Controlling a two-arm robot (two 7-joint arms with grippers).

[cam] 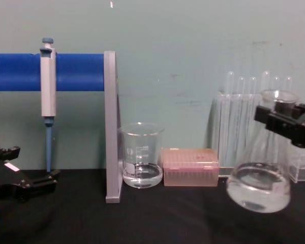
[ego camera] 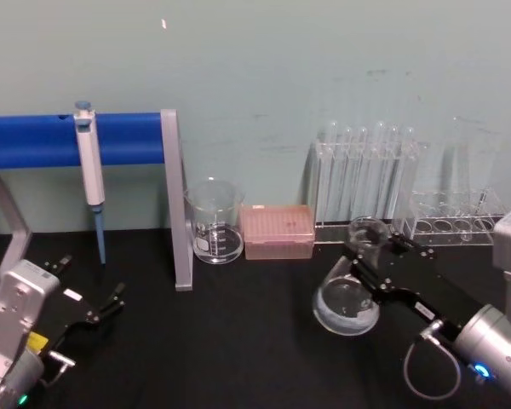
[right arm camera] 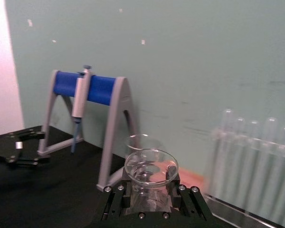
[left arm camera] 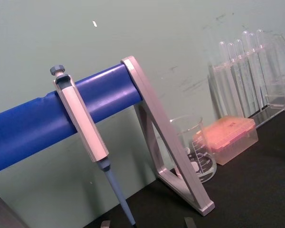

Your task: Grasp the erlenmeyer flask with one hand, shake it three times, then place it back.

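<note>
The erlenmeyer flask (ego camera: 347, 302) is clear glass with a little clear liquid in its wide base. It hangs tilted just above the black table at the right, its base (cam: 259, 185) swung toward the left. My right gripper (ego camera: 368, 254) is shut on its narrow neck, just below the flared rim (right arm camera: 150, 166); the black fingers (cam: 287, 122) clamp it from both sides. My left gripper (ego camera: 92, 281) rests low at the near left, open and holding nothing, far from the flask.
A glass beaker (ego camera: 214, 220) and a pink tip box (ego camera: 278, 231) stand at the back centre. Test tube racks (ego camera: 368, 175) line the wall behind the flask. A pipette (ego camera: 89, 166) hangs on the blue-barred stand (ego camera: 175, 200) at the left.
</note>
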